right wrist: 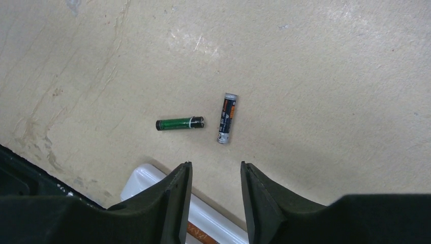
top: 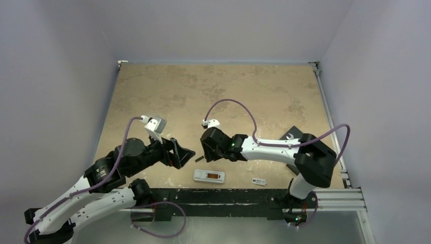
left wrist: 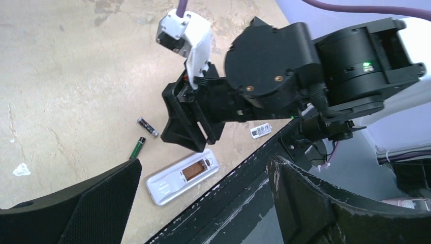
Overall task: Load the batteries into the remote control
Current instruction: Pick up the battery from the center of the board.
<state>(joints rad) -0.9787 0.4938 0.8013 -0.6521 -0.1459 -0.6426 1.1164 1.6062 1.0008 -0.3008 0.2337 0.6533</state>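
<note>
The white remote control (top: 209, 176) lies back up near the table's front edge, its recessed compartment open and showing an orange-brown inside (left wrist: 182, 177). Two batteries lie loose just beyond it, a green one (right wrist: 180, 123) and a dark one with a silver end (right wrist: 226, 118), close together but apart. My right gripper (right wrist: 215, 163) hangs open over the remote's far edge with nothing between its fingers, the batteries a short way ahead. Left of the batteries, my left gripper (top: 185, 152) stands wide open and empty, its fingers (left wrist: 101, 203) framing the remote.
A small white cover piece (top: 259, 181) lies right of the remote near the front edge. A black rail (top: 228, 195) runs along the table's near edge. A white scrap (left wrist: 21, 169) lies on the table to the left. The two arms' heads stand close together.
</note>
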